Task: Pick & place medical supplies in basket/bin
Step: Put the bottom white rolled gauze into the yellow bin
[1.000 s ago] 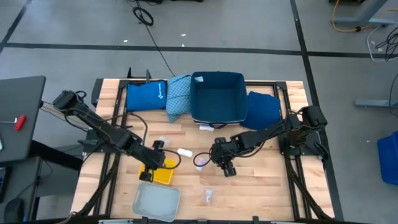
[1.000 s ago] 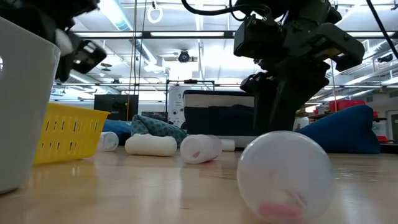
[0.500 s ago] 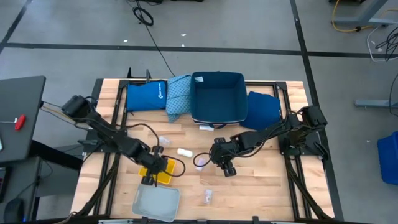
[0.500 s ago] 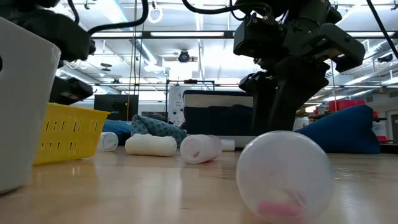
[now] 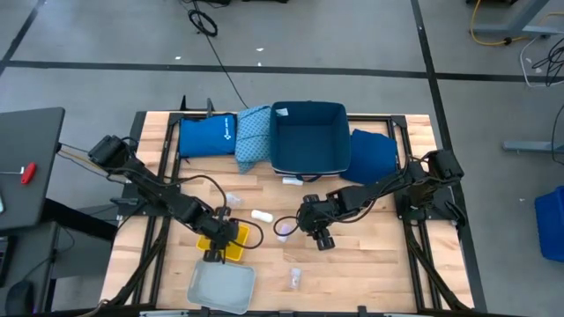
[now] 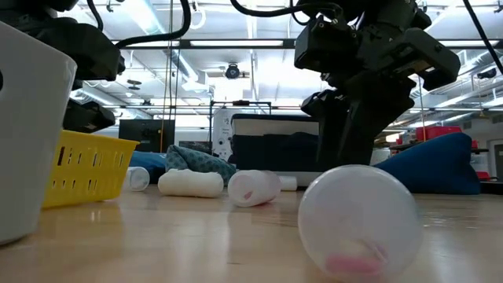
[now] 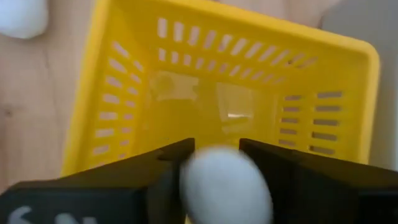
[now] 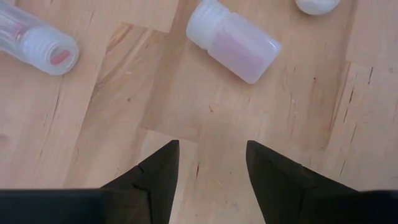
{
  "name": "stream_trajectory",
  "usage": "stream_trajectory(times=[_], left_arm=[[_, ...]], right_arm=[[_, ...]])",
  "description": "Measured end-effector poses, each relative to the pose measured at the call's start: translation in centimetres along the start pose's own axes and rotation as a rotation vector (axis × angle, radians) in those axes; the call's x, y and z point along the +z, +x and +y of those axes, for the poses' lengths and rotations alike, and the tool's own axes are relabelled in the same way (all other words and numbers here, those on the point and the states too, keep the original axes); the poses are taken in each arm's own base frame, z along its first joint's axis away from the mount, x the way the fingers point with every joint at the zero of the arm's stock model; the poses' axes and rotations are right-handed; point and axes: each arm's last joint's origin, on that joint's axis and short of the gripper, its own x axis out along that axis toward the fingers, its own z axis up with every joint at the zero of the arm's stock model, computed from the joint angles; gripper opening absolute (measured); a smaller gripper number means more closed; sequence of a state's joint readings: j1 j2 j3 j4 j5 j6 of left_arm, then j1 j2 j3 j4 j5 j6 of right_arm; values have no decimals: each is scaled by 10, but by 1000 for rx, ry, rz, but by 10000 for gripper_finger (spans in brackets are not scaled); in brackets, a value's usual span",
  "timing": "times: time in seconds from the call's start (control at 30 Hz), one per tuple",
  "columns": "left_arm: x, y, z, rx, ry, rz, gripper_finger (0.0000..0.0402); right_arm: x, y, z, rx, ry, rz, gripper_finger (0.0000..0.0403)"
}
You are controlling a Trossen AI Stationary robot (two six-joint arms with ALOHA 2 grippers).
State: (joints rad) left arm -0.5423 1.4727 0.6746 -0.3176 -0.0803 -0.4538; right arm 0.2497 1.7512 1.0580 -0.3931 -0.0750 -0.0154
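My left gripper [image 5: 214, 244] hangs over the yellow basket [image 5: 231, 247], fingers pointing down, opening to let go of a white rounded piece [image 7: 224, 186]. In the left wrist view the yellow basket [image 7: 124, 74] lies straight below it. My right gripper [image 8: 208, 163] is open above bare wood at mid-table [image 5: 322, 238]. Just beyond its fingers lie a translucent vial [image 8: 233, 40] and a clear vial with a red mark [image 8: 37, 40]. A white roll [image 5: 261, 215] and a vial [image 5: 284, 227] lie on their sides between the two arms. The teal cloth [image 5: 254, 136] and the dark blue cloth [image 5: 372, 154] flank the blue bin. My left gripper is letting go of the white rounded piece [image 7: 219, 163] between its two fingers [image 7: 169, 167], which come from above and point down. The piece is over the basket's inside. Which part of it the fingers had, I cannot tell.
A blue bin [image 5: 307, 163] stands at the far middle, with a blue pouch [image 5: 204, 136] to its left. A white bin [image 5: 222, 286] sits at the near edge beside the basket. A small vial [image 5: 295, 278] lies near the front edge, another [image 5: 231, 201] left of the roll.
My left gripper has come down lower over the yellow basket. My right arm and the loose supplies have stayed in place.
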Motion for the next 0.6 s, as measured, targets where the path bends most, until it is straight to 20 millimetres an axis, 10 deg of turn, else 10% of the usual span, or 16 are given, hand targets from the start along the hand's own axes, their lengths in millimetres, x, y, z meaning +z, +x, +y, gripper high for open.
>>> stream_trajectory(times=[0.6], left_arm=[[6,-1,0,72,31,-97,278]], right_arm=[[9,0,-2,-79,-57,-96,192]])
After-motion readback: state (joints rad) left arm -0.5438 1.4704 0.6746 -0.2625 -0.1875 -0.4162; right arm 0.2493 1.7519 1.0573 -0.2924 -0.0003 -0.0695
